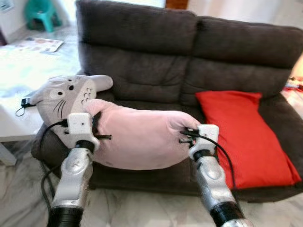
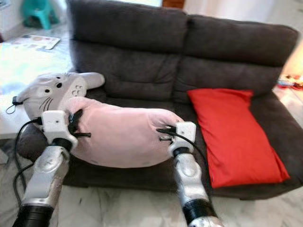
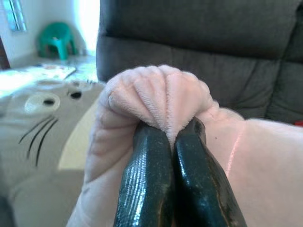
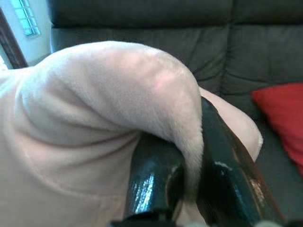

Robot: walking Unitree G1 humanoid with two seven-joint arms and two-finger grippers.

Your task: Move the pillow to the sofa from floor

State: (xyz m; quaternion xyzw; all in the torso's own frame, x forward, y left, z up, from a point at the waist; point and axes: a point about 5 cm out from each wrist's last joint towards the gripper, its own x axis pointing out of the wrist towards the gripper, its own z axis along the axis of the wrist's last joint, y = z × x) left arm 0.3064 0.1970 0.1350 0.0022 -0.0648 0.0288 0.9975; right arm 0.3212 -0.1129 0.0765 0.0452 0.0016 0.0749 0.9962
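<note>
Left eye view: pillow (image 1: 137, 137) in the air in front of sofa (image 1: 189, 52), pinched between left end effector (image 1: 97, 124) and right end effector (image 1: 185, 135).

Floor (image 1: 156, 208) was pale marble-look tile with grey veining, glossy under strong daylight. A two-seat sofa (image 1: 189, 56) in dark brown-grey fabric stood against the far side, cushions creased, backrest split by a central seam. A red cushion (image 1: 246, 137) lay tilted on its right seat (lower corner hanging past the front edge). To the left, a low white surface (image 1: 14, 125) stood close beside the sofa's arm. Farther back on the floor lay a printed mat or sheet (image 1: 40, 44), and behind it a small teal plastic chair (image 1: 41, 12) near a pale wall. A window (image 4: 26, 16) with small panes showed at the left, washing that side out.
</note>
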